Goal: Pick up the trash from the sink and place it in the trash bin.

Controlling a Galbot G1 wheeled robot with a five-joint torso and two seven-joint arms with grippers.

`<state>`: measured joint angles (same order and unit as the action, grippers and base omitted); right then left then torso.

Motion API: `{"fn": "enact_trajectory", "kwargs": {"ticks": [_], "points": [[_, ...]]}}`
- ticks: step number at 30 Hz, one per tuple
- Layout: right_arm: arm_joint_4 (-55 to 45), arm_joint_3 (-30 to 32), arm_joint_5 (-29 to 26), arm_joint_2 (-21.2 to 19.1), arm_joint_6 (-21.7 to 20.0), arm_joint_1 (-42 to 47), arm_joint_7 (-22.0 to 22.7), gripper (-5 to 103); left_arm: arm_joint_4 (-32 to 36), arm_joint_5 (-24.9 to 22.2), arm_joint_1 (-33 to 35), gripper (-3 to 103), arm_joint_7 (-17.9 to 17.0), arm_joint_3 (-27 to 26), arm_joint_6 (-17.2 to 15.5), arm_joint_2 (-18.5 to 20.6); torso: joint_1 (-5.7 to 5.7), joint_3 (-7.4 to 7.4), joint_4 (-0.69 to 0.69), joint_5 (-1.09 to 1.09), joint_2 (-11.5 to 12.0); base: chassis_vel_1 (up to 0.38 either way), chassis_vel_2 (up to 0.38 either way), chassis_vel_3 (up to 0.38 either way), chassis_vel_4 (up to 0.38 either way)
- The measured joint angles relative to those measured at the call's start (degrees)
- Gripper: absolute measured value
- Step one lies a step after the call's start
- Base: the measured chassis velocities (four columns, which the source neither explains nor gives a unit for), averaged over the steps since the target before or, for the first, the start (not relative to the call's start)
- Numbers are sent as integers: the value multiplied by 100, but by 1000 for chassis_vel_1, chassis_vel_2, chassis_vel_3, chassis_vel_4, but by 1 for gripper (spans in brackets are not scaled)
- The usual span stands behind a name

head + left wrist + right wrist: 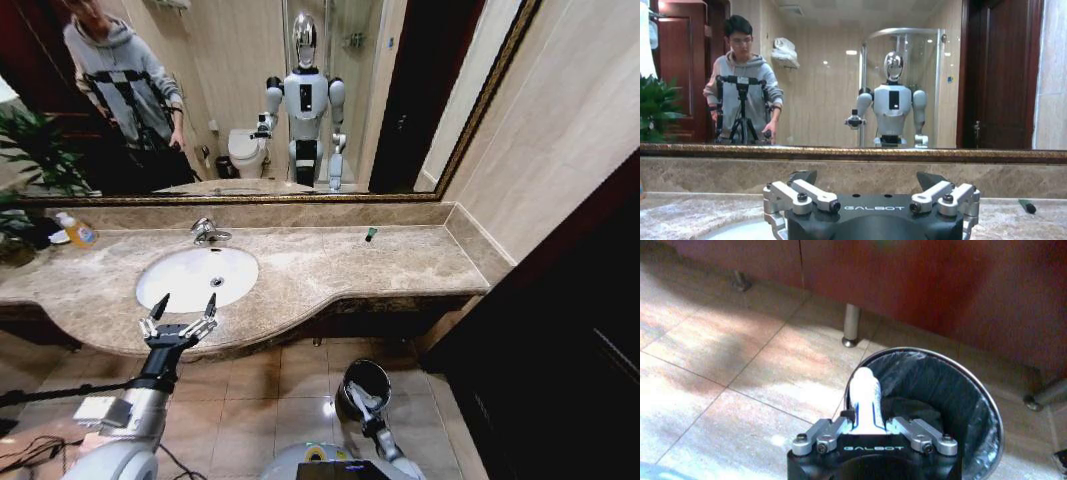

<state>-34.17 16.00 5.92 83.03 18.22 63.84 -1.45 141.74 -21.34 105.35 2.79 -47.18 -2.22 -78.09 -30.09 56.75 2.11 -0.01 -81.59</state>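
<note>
Right hand (870,427) low over the floor, clamped on a white tube (865,399) of trash. Just beyond and under the fingertips, the trash bin (973,405) with dark liner and shiny rim, tube end above its near edge. Left hand (180,318) raised at the table (330,270) front, fingers spread apart, holding nothing. Just ahead of it, the white sink (190,275). Well to its right, near the mirror, a small green-capped piece (370,235).

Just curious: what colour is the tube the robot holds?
White tube, clearest in the right wrist view.
</note>
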Motion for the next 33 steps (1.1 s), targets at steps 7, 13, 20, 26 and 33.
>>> {"fn": "enact_trajectory", "kwargs": {"ticks": [7, 13, 20, 26, 33], "points": [[753, 16, 201, 91, -68, -549, 0, 20, 0, 0, 0, 100, 0, 0, 0, 0, 0, 0, 0, 0, 0, 0, 0, 0, 0], [1042, 15, 222, 56, -257, -839, 22, 20, 0, 0, 0, 100, 0, 0, 0, 0, 0, 0, 0, 0, 0, 0, 0, 0, 0], [924, 8, 287, 32, -473, -838, 131, 39, 0, 0, 0, 100, 0, 0, 0, 0, 0, 0, -1, 0, 0, 0, 0, 0, 0], [886, 24, 297, 25, -317, -793, 181, 55, 0, 0, 0, 100, 0, 0, 0, 0, 0, 0, -1, 0, 0, 0, 0, 0, 0], [878, 48, 283, -5, -151, -736, 316, 83, 0, 0, 0, 100, 0, 0, 0, 0, 0, 0, -1, 0, 0, 0, 0, 0, 0]]}}
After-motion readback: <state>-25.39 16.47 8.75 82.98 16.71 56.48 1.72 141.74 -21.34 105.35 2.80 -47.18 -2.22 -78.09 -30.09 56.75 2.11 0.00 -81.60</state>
